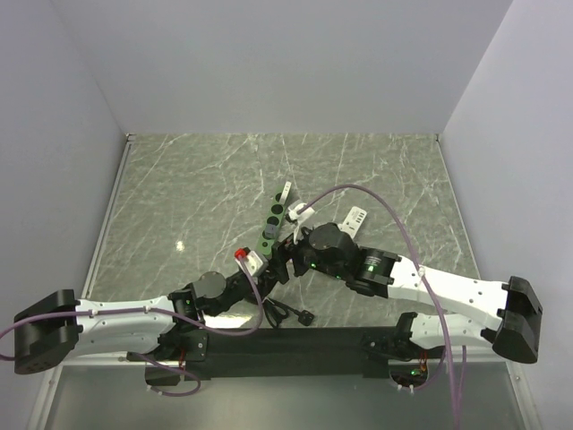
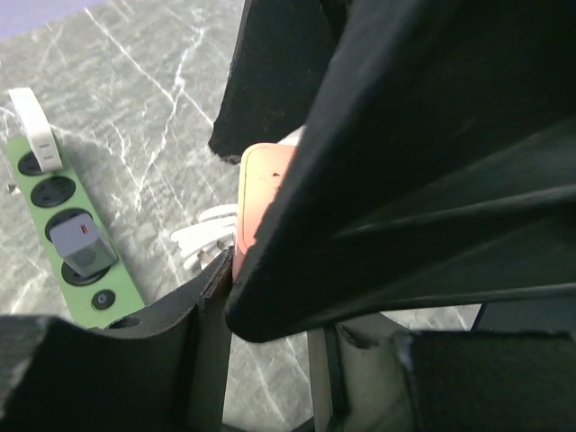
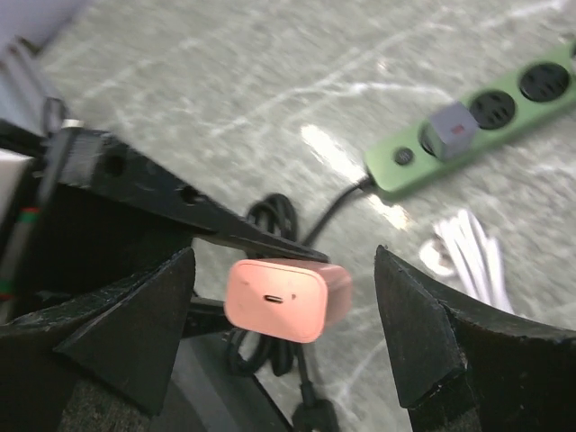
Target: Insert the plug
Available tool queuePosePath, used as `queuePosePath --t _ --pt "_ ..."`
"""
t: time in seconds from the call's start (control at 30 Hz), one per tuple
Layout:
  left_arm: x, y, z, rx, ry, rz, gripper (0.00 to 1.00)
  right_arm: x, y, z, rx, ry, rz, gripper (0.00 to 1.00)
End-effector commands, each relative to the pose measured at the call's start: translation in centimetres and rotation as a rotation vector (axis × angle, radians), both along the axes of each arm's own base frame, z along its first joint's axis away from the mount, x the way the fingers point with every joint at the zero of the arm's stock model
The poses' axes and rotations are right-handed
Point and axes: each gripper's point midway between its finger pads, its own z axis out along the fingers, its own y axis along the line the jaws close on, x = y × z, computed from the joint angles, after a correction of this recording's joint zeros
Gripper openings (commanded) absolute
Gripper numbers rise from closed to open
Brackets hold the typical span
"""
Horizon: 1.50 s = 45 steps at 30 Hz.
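Over the near table (image 1: 179, 179), our left fingers (image 2: 405, 162) pinched the pink plug (image 3: 288, 299), apart from the green power strip (image 3: 517, 97); our right fingers (image 3: 423, 333) stood wide open around the plug, holding nothing. We had not inserted it yet.

No word, brand or number can be read: the white plug (image 2: 34, 126) on the green power strip (image 2: 121, 290) bears faint grey print too small to read, the grey adapter (image 2: 81, 245) shows only a red mark, and the white power strip shows only dark sockets and ports.
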Motion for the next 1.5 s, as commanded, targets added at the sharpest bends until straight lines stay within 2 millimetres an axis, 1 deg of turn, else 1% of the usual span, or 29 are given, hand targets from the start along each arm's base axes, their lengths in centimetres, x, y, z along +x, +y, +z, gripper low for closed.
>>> queuePosePath --t 0.0,0.2,0.27,0.4,0.6,0.63,0.67,0.77,0.8,0.87,0.9,0.93,1.0,1.03,1.07,1.1,1.13,1.17,1.2,1.23,1.27,1.37,1.4,1.43,1.47 --pt "0.7 -0.3 2.2 -0.052 -0.003 0.026 0.01 1.1 -0.7 0.9 -0.066 -0.061 -0.076 0.87" --pt "1.0 0.0 2.1 -0.050 -0.002 0.042 0.01 0.6 -1.3 0.9 -0.077 -0.074 -0.067 0.86" --pt "0.9 0.0 2.1 -0.052 -0.003 0.036 0.01 0.2 -1.1 0.8 -0.082 -0.072 -0.044 0.85" --pt "0.7 -0.1 2.3 -0.058 -0.012 0.022 0.01 0.1 -0.7 0.3 -0.096 -0.071 -0.015 0.82" --pt "0.6 -0.1 2.1 -0.055 -0.012 0.016 0.01 -0.1 0.3 -0.5 -0.117 -0.074 0.034 0.68" --pt "0.6 -0.2 2.2 -0.056 -0.015 0.013 0.01 0.0 0.3 -0.5 -0.121 -0.076 0.036 0.63" --pt "0.5 -0.3 2.2 -0.056 -0.015 0.007 0.01 -0.1 0.4 -0.6 -0.122 -0.076 0.039 0.60" --pt "0.5 -0.2 2.2 -0.063 -0.018 0.007 0.01 0.0 0.6 -0.9 -0.131 -0.079 0.043 0.40" --pt "0.5 -0.2 2.2 -0.065 -0.018 0.010 0.01 0.2 0.6 -1.1 -0.141 -0.076 0.036 0.27" --pt "0.7 -0.1 2.4 -0.072 -0.016 0.020 0.02 0.5 0.5 -1.2 -0.152 -0.077 0.022 0.15" --pt "0.8 0.0 2.4 -0.075 -0.015 0.031 0.09 0.7 0.6 -1.2 -0.156 -0.077 0.011 0.09" --pt "0.9 0.1 2.4 -0.078 -0.011 0.037 0.25 1.1 0.5 -1.2 -0.162 -0.084 -0.006 0.07" --pt "1.1 0.3 2.4 -0.084 -0.009 0.049 0.40 1.6 0.5 -0.7 -0.154 -0.092 -0.020 0.05" --pt "1.3 0.5 2.4 -0.087 -0.005 0.058 0.57 2.0 0.5 -0.3 -0.145 -0.102 -0.028 0.04" --pt "1.3 0.6 2.4 -0.092 -0.004 0.060 0.63 2.9 0.1 0.0 -0.138 -0.102 -0.043 0.03" --pt "1.4 0.7 2.3 -0.091 -0.001 0.066 0.78 3.2 -0.1 0.4 -0.130 -0.115 -0.045 0.03" --pt "1.6 0.8 2.2 -0.093 0.004 0.075 0.84 4.6 -0.8 0.8 -0.117 -0.122 -0.079 0.02" --pt "1.7 1.0 2.0 -0.091 0.008 0.083 0.88 4.8 -0.8 1.0 -0.101 -0.116 -0.067 0.02" --pt "1.8 1.0 2.0 -0.094 0.009 0.086 0.92 5.4 -1.3 1.5 -0.087 -0.128 -0.075 0.02" --pt "2.1 1.2 1.9 -0.096 0.011 0.096 0.94 5.9 -1.3 2.1 -0.063 -0.143 -0.073 0.02" --pt "2.1 1.3 1.7 -0.092 0.013 0.097 0.94 6.8 -1.9 2.2 -0.052 -0.144 -0.082 0.01" --pt "2.6 1.5 1.4 -0.092 0.019 0.112 0.94 7.4 -1.7 2.6 -0.038 -0.169 -0.046 0.01" --pt "2.8 1.6 1.2 -0.089 0.022 0.120 0.95 8.1 -2.0 2.4 -0.050 -0.171 -0.064 0.01" --pt "3.3 1.9 1.2 -0.088 0.020 0.140 0.95 8.6 -2.1 2.5 -0.046 -0.176 -0.068 0.01" --pt "3.8 2.2 0.5 -0.071 0.027 0.165 0.95 9.0 -2.1 2.4 -0.047 -0.177 -0.069 0.01"
